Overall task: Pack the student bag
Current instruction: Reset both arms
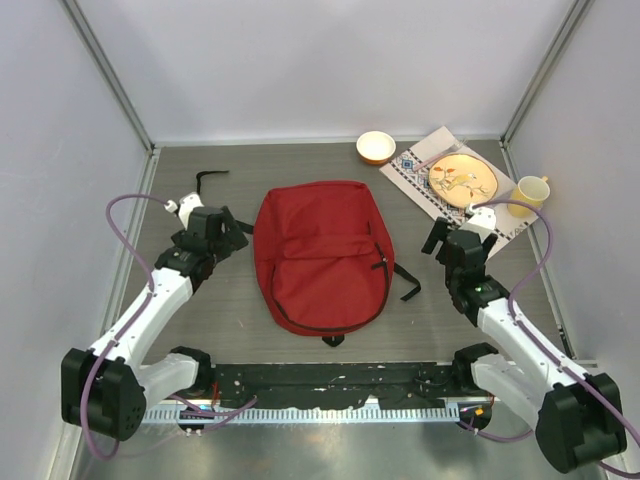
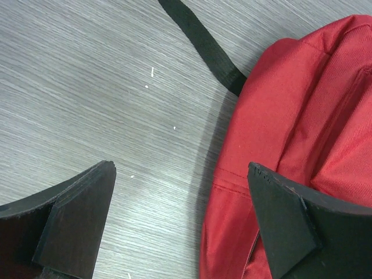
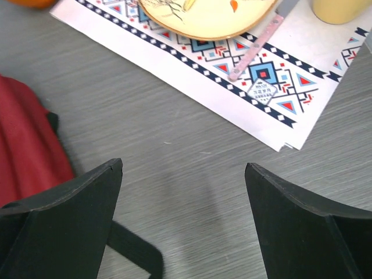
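The bag (image 1: 322, 255) lies flat in the middle of the table (image 1: 300, 160), pocket up, between the arms; its contents cannot be told. At far right a mat (image 1: 410, 170) carries a plate (image 1: 462, 178), with a cup (image 1: 531, 190) at the mat's right edge and a bowl (image 1: 375, 147), showing only white inside, just left of it. The left gripper (image 2: 183, 174) hangs wide open over the bag's left edge and the right gripper (image 3: 183, 168), equally wide, over bare table between bag and mat; neither holds anything.
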`<control>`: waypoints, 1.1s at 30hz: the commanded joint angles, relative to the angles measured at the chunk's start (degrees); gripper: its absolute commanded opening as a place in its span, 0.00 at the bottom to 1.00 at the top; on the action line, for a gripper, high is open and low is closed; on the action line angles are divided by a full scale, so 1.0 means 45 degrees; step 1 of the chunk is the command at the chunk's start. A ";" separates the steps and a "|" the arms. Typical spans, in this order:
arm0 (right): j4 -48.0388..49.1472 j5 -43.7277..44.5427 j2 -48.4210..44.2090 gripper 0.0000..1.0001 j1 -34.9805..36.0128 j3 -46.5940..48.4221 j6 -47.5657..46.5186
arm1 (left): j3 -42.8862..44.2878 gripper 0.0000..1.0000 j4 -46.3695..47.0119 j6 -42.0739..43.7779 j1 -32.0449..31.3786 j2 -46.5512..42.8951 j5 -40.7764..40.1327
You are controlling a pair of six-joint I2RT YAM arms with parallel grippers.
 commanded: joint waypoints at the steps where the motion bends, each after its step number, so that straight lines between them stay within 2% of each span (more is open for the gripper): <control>1: 0.2768 0.1129 0.0862 0.92 0.0060 -0.0929 -0.1424 | 0.0268 1.00 -0.0177 -0.0255 0.0028 0.0011 -0.0641; 5: 0.4663 0.1910 0.1258 0.92 0.0080 -0.1614 -0.1518 | 0.0211 1.00 -0.0568 -0.0119 0.0028 -0.0045 -0.0875; 9: 0.7980 0.2261 0.1628 0.92 0.0080 -0.2474 -0.2399 | -0.0160 1.00 -0.0491 0.0116 0.0028 -0.0631 -0.0993; 17: 0.9316 0.1482 0.2762 0.92 0.0080 -0.2553 -0.3279 | -0.0766 0.99 -0.0354 0.0292 0.0028 -0.1960 -0.1149; 20: 1.0000 0.1111 0.2995 0.92 0.0002 -0.2671 -0.4253 | -0.0708 1.00 -0.0471 0.0311 0.0028 -0.2175 -0.1247; 22: 1.0584 0.1439 0.3385 0.92 -0.0232 -0.2729 -0.4605 | -0.0630 1.00 -0.0529 0.0350 0.0028 -0.2370 -0.1227; 29: 1.2557 0.0856 0.4869 0.92 -0.1559 -0.3257 -0.3574 | -0.0590 1.00 -0.0530 0.0507 0.0028 -0.2839 -0.1130; 33: 1.3672 0.0388 0.5846 0.93 -0.1834 -0.3082 -0.3787 | -0.0747 1.00 -0.0490 0.0448 0.0028 -0.2879 -0.0993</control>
